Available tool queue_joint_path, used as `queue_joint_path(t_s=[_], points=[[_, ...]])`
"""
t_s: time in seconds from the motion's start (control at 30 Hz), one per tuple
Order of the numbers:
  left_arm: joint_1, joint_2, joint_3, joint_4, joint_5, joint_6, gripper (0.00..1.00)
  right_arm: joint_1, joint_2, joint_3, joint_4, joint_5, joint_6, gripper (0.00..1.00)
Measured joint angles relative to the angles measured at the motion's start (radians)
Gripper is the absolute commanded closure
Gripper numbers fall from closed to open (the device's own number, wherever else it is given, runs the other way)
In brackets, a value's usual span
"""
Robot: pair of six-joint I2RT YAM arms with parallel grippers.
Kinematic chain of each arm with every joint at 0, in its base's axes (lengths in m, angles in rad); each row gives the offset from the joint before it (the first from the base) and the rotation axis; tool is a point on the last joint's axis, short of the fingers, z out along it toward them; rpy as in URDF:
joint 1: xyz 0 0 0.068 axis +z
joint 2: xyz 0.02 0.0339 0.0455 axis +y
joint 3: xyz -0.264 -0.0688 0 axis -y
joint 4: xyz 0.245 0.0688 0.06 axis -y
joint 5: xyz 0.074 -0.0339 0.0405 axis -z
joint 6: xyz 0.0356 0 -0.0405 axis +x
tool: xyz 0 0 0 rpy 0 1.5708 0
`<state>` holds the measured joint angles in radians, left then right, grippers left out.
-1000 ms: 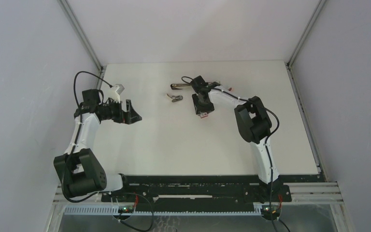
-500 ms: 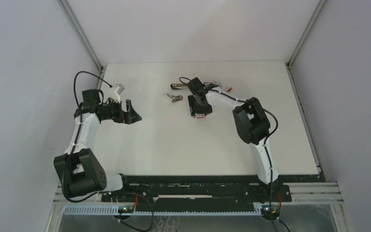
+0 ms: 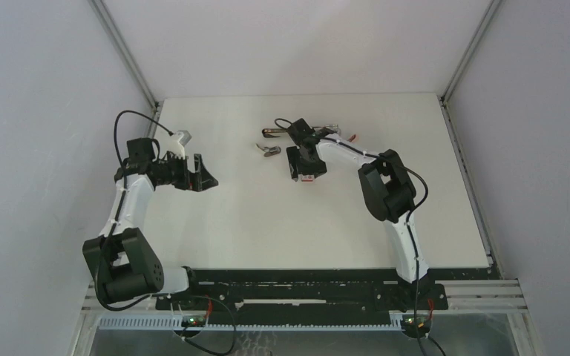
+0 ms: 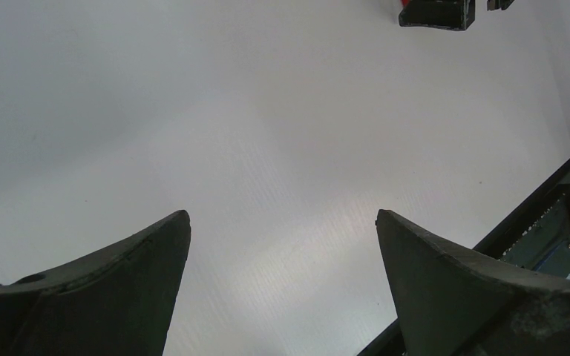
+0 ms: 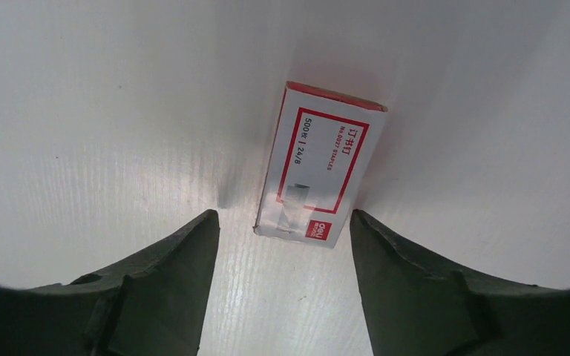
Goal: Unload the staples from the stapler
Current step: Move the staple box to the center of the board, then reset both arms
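A dark, slim stapler (image 3: 270, 133) lies at the far middle of the table, partly hidden behind my right wrist. A small grey metal tool (image 3: 269, 150), which looks like a clip, lies just in front of it. My right gripper (image 3: 302, 169) is open and points down over a red-and-white staple box (image 3: 306, 179). In the right wrist view the box (image 5: 319, 174) lies flat, its near end between my open fingers, and the right gripper (image 5: 283, 216) touches nothing. My left gripper (image 3: 200, 174) is open and empty at the left, also in its wrist view (image 4: 282, 215).
A grey part (image 3: 331, 127) with a red bit (image 3: 352, 137) lies right of my right wrist. The white table (image 3: 267, 222) has metal rails along its left and right sides. The black arm-mount rail runs along the near edge.
My right gripper has shifted slightly left over the red-and-white box. The left arm has stayed still.
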<state>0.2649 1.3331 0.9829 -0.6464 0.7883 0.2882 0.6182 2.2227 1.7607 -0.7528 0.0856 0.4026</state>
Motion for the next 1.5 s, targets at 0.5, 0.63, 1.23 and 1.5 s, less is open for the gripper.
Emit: queue_joint_path(t_s=[0.5, 0.63, 1.23, 1.5], points=[[0.049, -0.231, -0.057, 0.089, -0.137, 0.009, 0.00, -0.189, -0.758, -0.485, 0.211, 0.058, -0.289, 0.00], [0.052, -0.373, -0.153, 0.168, -0.207, -0.010, 0.00, -0.332, -0.948, -0.625, 0.283, 0.035, -0.360, 0.00], [-0.201, -0.650, -0.493, 0.473, -0.642, -0.019, 0.00, -0.879, -1.564, -1.180, 0.504, -0.306, -0.580, 0.00], [-0.202, -0.817, -0.568, 0.489, -0.761, -0.019, 0.00, -0.881, -1.698, -1.323, 0.505, -0.452, -0.629, 0.00]])
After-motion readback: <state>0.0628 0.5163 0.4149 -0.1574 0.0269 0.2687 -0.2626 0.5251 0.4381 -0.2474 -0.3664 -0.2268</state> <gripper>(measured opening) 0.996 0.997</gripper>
